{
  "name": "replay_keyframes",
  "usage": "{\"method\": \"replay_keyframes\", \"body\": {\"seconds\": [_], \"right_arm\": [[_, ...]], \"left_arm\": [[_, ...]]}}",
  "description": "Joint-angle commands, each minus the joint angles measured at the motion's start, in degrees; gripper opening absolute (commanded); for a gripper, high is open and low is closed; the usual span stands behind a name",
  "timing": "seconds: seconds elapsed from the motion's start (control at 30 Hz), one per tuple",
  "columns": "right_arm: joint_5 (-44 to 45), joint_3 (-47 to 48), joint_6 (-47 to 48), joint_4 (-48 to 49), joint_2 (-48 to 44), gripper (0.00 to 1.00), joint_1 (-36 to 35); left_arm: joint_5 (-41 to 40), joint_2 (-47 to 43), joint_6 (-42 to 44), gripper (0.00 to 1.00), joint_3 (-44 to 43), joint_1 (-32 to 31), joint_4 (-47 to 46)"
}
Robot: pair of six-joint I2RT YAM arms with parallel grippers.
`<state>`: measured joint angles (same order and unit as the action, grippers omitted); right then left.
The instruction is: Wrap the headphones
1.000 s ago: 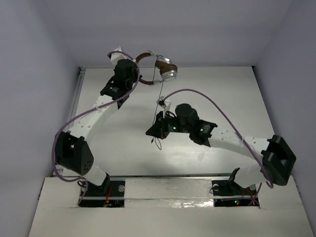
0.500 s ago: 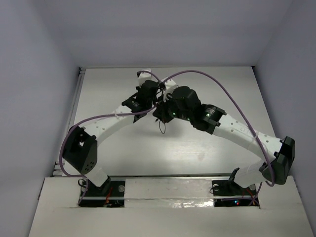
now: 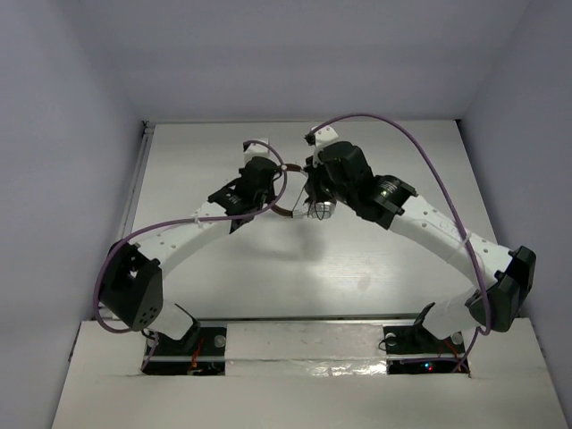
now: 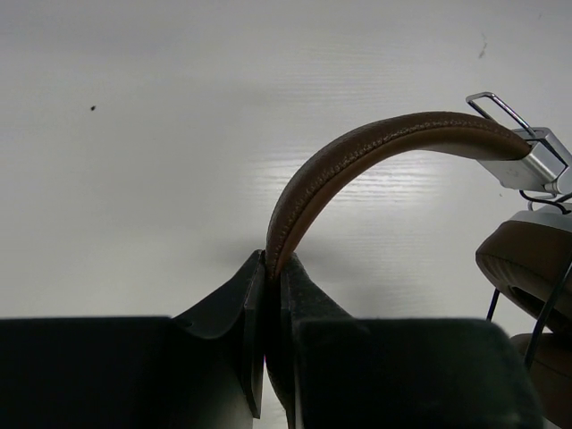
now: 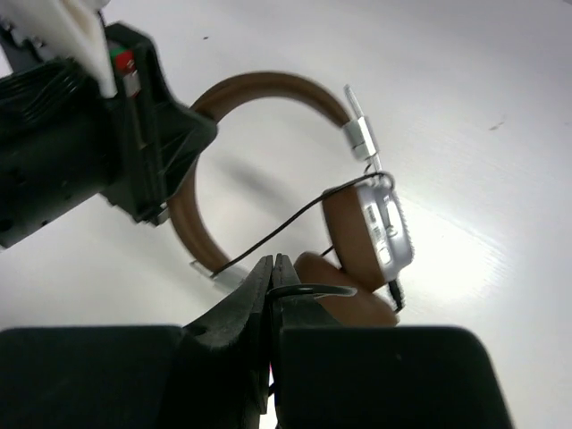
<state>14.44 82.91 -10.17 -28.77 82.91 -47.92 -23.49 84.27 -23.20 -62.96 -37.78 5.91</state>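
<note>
Since a second ago the left arm has brought the headphones [image 5: 259, 89] down from the far wall to the middle of the table, and the right arm has swung up from mid-table to meet it; the two wrists now sit close together.

The left gripper [image 4: 273, 261] is pinched nearly closed on the brown headband [image 4: 357, 147], its two dark fingers pressing the band's edge between them. From that grip the band arches up and to the right, ending in a silver bracket and a wire slider, with a tan ear pad [image 4: 527, 264] hanging below at the right edge of the view.

The right gripper [image 5: 271, 264] is closed as well, with the thin dark cord [image 5: 286, 219] caught between its fingertips. A small loop of cord pokes out beside the jaws, and a strand runs up from the band's lower end towards the silver ear cup [image 5: 386, 223]. The two ear cups lie folded against each other just beyond that gripper, pads facing. The left gripper's black body shows at the left of this view, holding the far side of the band.

From above, the headphones sit between the two grippers, over the far half of the white table [image 3: 357, 259]. The cups hang well above the surface. Purple cables [image 3: 420, 152] arc along both arms.
</note>
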Motion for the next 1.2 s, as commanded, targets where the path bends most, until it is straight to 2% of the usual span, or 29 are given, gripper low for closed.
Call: {"method": "replay_keyframes", "body": {"seconds": [0.0,0.13,0.23,0.4,0.53,0.6,0.8,0.87,0.9,1.0,1.07,1.1,1.17], "right_arm": [[3.93,3.82,3.75,0.83,-0.04,0.0,1.69],[5.42,5.5,7.26,1.97,1.63,0.0,2.48],[9.73,7.25,12.0,0.13,3.74,0.0,2.48],[12.1,4.19,15.27,-0.23,3.48,0.0,4.41],[15.7,5.15,14.84,0.99,3.04,0.0,4.94],[19.46,4.28,14.57,5.2,2.43,0.0,5.46],[22.13,3.83,10.1,7.33,6.37,0.0,6.0],[20.29,2.52,6.14,9.86,6.21,0.02,6.0],[17.41,1.99,4.83,11.1,5.34,0.08,6.0],[13.27,3.13,2.27,11.29,4.98,0.14,7.92],[8.53,3.92,-3.34,11.72,4.63,0.15,12.31],[2.93,3.66,-5.8,12.42,4.19,0.16,13.98],[-3.68,0.87,-12.92,16.61,2.26,0.21,18.81]], "left_arm": [[5.54,-3.06,1.75,0.0,2.04,-0.01,-2.91],[9.16,-2.62,3.33,0.0,2.4,-1.16,-1.96],[9.6,-3.06,4.74,0.0,1.79,-1.68,-0.29],[9.78,-3.59,7.99,0.0,-1.28,-1.68,5.05],[7.05,-0.6,12.73,0.0,-6.47,-1.68,12.18],[6.61,0.8,14.75,0.0,-8.31,-1.68,15.07],[14.52,-0.86,16.17,0.0,-7.79,-1.68,12.64],[14.17,-0.51,16.26,0.0,-8.4,-1.68,12.98],[14.86,0.1,16.52,0.0,-8.32,-1.68,12.9],[15.22,0.89,16.44,0.0,-8.14,-1.68,12.63],[15.31,0.98,15.82,0.0,-8.23,-1.68,12.28],[15.49,0.9,15.64,0.0,-8.15,-1.68,12.11],[16.01,0.98,15.03,0.0,-7.97,-1.68,11.93]]}}
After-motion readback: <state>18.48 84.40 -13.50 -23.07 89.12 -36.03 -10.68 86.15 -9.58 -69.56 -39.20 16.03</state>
